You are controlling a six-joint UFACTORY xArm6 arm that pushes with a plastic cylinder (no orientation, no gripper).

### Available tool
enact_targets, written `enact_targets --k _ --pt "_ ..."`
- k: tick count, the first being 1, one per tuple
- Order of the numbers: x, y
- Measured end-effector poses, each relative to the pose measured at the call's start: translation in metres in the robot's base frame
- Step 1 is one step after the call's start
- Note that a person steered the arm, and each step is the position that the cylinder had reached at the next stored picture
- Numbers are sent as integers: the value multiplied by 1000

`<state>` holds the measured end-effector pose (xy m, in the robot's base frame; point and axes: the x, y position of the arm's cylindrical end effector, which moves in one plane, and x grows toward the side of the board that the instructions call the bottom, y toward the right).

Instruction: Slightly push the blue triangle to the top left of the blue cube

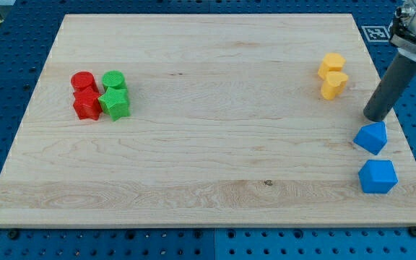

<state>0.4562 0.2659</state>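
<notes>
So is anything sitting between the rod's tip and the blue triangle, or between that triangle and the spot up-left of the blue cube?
Nothing visible. My tip sits just above the blue triangle, at its upper edge, with no block between. The board up-left of the blue cube is bare wood; the two yellow blocks lie farther toward the view's top.

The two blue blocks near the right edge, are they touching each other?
Apart. The camera view shows a strip of bare wood between the blue triangle and the blue cube below it. My tip sits just above the triangle.
</notes>
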Motion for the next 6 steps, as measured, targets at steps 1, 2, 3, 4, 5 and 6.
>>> enact_targets --k 1,2,3,4,5,6 --pt "7 20" --pt "9 22" --pt "10 22" --pt "14 22" --pt "31 22" --pt "32 22"
